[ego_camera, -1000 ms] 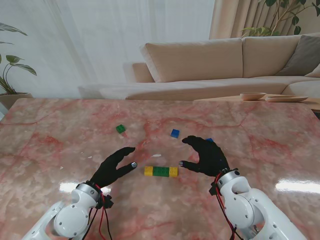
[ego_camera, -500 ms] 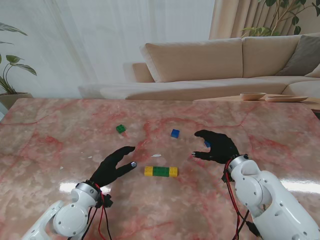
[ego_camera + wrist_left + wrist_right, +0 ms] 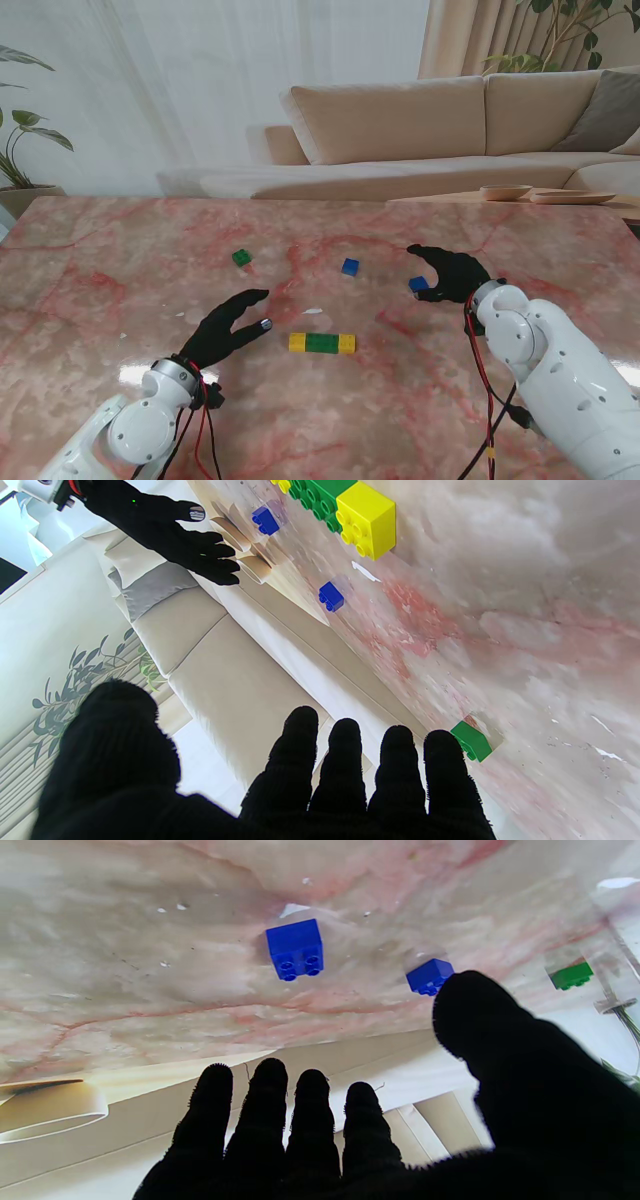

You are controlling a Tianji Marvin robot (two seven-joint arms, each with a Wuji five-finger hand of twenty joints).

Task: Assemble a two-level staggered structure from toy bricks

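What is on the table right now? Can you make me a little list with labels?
table: pink marble table
brick row: yellow-green-yellow row, lying flat
loose blue bricks: blue brick, and a second blue brick by the right hand
loose green brick: green brick
left hand: left hand, open, holding nothing
right hand: right hand, open, over the second blue brick

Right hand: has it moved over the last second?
Yes. The right hand has gone farther from me and to the right, away from the yellow-green brick row, and is now over a blue brick.
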